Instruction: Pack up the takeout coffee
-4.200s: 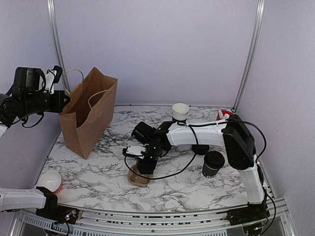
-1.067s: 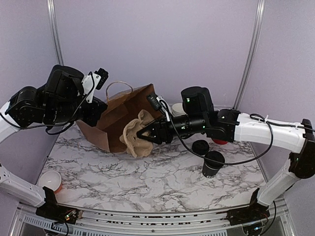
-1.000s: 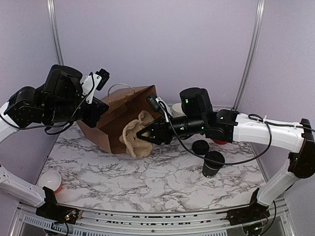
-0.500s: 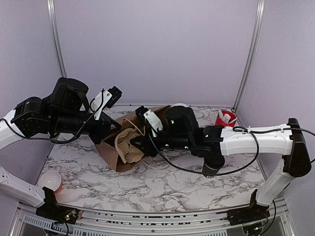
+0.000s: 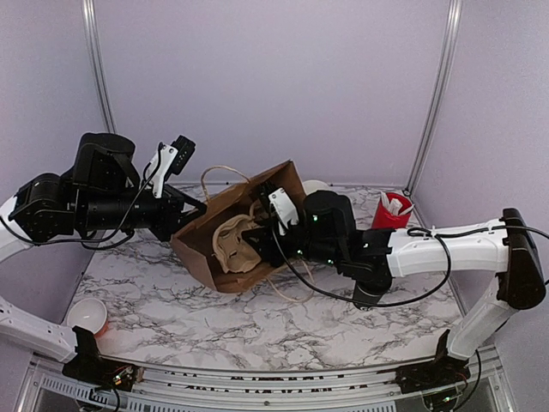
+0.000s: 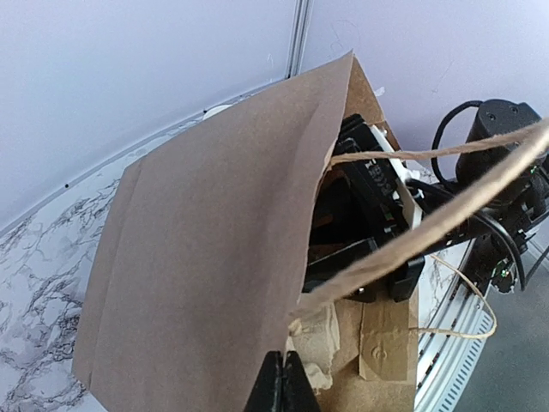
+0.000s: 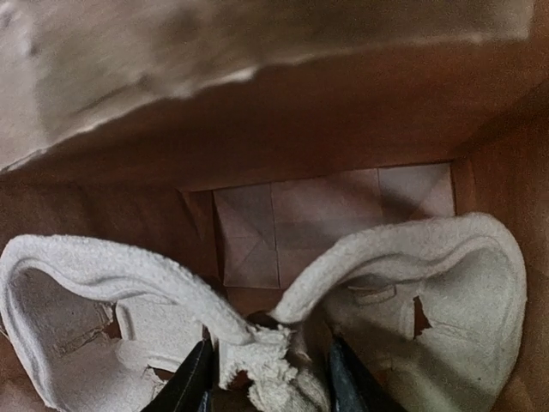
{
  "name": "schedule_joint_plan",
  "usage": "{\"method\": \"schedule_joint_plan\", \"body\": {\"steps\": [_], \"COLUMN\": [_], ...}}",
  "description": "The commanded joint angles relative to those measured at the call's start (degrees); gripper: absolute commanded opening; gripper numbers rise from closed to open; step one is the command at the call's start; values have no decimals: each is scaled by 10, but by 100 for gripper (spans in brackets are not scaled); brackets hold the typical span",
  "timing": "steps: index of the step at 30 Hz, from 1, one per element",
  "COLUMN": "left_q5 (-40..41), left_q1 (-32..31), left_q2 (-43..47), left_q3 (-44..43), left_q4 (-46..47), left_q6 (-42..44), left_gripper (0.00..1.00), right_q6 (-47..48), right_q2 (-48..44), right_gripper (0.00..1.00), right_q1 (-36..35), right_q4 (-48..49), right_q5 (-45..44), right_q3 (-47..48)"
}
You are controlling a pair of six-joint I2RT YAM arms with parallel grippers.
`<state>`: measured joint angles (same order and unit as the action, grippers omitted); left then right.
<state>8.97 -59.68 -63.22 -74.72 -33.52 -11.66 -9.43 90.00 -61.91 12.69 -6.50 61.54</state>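
The takeout coffee (image 5: 368,297), a small black paper cup capped with a round black lid, stands upright on the marble-patterned table (image 5: 283,330), right of centre. In the overhead view its top is hidden by the black part of the right arm, which crosses in front of it, and nothing holds it. Whether it is filled cannot be told. Empty it would be very light, and full it would be heavier and prone to slosh. The paper wall looks thin and would likely dent under a hard squeeze, and the lid might pop off if the cup were lifted by its rim. The sound place to take hold is therefore around the cup's body, below the lid, with a gentle grip and the cup kept upright. To its left, a brown paper bag (image 5: 244,193) is held off the table and tipped, its mouth facing right. The left gripper (image 6: 276,386), fingers pressed together, pinches the bag's edge at the mouth, and a twine handle (image 6: 446,210) crosses the wrist view. The right gripper (image 7: 270,378) is inside the bag, its two fingers clamped on the central ridge of a beige moulded-pulp cup carrier (image 7: 412,283), with the bag's folded bottom visible beyond it. Farther back stands a red cup (image 5: 390,210), and a white-lined cup (image 5: 86,315) sits at the near left corner. The coffee is outside the bag, not yet packed.
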Motion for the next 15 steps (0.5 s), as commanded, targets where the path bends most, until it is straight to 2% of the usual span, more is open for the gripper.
{"method": "schedule_joint_plan", "body": {"steps": [1,4,8,11,15], "left_q5": [-29,-53,-26,-77,-184], "left_q1": [5,5,5,4,2], "left_q2": [-3,-13,-13,-21,-42], "left_q3": [-2,1,11,12,22], "left_q4": [75,93,136,161,183], "left_q6": [-30,-36,-78,-91,-87], "left_gripper": [0,0,0,0,0], "right_q6": [-3,5,7,-1,-5], "right_q2": [24,36,50,62,72], "right_gripper": [42,41,41,41,41], "right_q1": [-7,-9,-6,6,20], "right_q4": [-6,-15,-28,-46,-62], "right_q5": [-4,-16,-40,-41,-27], "right_q3": [17,23,28,41,68]}}
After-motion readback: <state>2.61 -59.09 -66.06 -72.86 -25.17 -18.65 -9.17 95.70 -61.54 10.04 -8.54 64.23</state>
